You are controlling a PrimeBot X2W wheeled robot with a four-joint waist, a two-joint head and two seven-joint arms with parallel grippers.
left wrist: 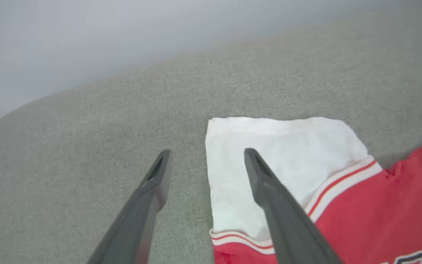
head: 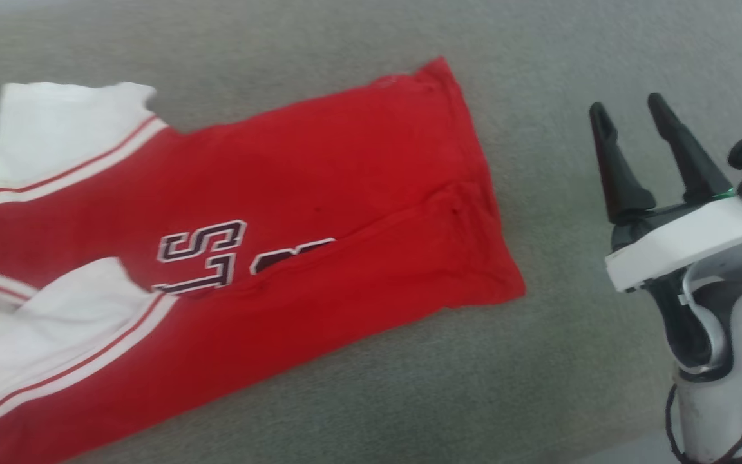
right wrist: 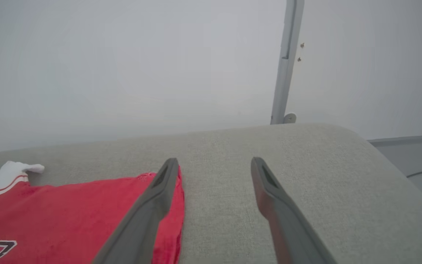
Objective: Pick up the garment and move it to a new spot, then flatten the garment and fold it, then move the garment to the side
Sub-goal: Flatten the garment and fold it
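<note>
On grey cushion (head: 358,412), centre to 9 o'clock in head view: garment (head: 345,167), red, lying flat, near long edge folded over the lettering; white sleeves at 9 o'clock, hem toward 3 o'clock. Right gripper (head: 625,106), at 3 o'clock, apart from hem, fingers spread wide, empty. Left gripper (left wrist: 207,153), fingers spread wide, empty, straddling one sleeve's edge in its wrist view.
</note>
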